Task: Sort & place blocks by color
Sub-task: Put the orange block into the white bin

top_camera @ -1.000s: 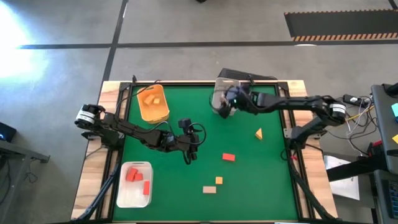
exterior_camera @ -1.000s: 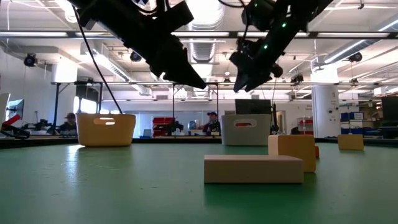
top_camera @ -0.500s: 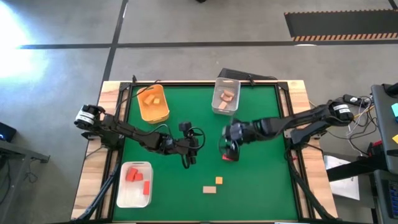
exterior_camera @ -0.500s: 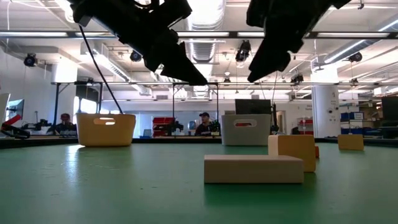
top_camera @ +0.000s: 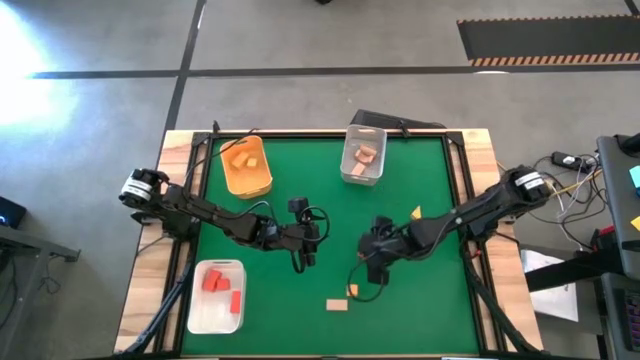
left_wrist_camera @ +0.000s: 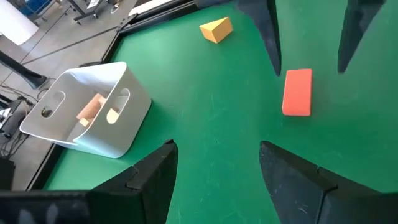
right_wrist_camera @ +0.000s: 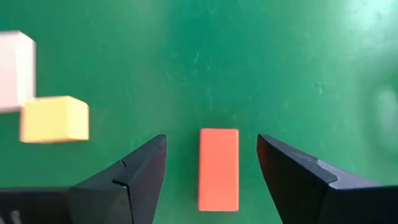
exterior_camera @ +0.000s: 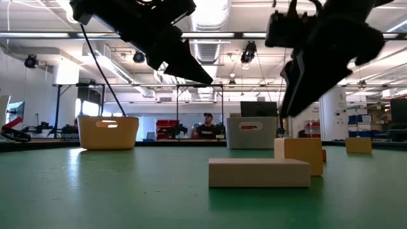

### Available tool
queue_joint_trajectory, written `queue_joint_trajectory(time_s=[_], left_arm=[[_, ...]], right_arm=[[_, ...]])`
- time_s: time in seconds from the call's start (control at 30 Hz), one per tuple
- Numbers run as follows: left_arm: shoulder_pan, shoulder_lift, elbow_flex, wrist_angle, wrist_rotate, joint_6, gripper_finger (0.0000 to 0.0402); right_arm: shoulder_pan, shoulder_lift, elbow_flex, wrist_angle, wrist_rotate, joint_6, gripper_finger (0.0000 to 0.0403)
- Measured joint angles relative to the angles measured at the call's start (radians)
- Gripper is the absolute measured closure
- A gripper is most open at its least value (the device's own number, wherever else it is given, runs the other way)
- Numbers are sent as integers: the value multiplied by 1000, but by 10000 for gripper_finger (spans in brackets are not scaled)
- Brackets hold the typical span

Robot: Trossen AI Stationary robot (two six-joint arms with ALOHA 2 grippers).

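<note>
The right tool (right_wrist_camera: 211, 180) hangs over the middle of the green worktop (top_camera: 420, 180) with its jaws apart and nothing between them but air. Directly under that gap lies the red block (right_wrist_camera: 219, 168), flat on the worktop, its long axis running along the line of sight between the two fingers, so the jaws stand to either side of its long faces. That is the relation the next move turns on: a straight descent should bring the fingers down astride the block's narrow width, with no turn of the wrist needed, by my reading.

The left tool (left_wrist_camera: 217, 180) hovers nearby, also spread and empty; the same red block shows ahead of it, apart from its fingers, so the right arm is the nearer one.

Beside the red block, toward the front edge, sit a yellow-orange block (right_wrist_camera: 54, 119) and a pale block (right_wrist_camera: 15, 70), close to each other. The white bin (top_camera: 216, 297) already holding red blocks lies well off toward the left arm's side
</note>
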Motion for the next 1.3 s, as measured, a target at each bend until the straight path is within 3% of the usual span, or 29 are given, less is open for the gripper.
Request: queue_joint_trajectory(time_s=[0.47,0.73,0.97,1.1,1.23,1.3], left_arm=[[-3,0,0,6,0,0,193],[-3,0,0,21,0,1,193],[-10,-8,0,19,3,12,193],[-19,-35,-1,33,46,37,193],[-22,-52,-22,127,117,71,194],[-23,-58,-49,215,157,90,194]], right_arm=[[8,195,3,-47,7,61,182],[8,183,2,-40,0,58,290],[8,169,-2,-41,11,29,290],[6,128,-15,-40,68,-20,290],[5,47,-61,136,111,-102,290],[6,10,-118,305,109,-164,290]])
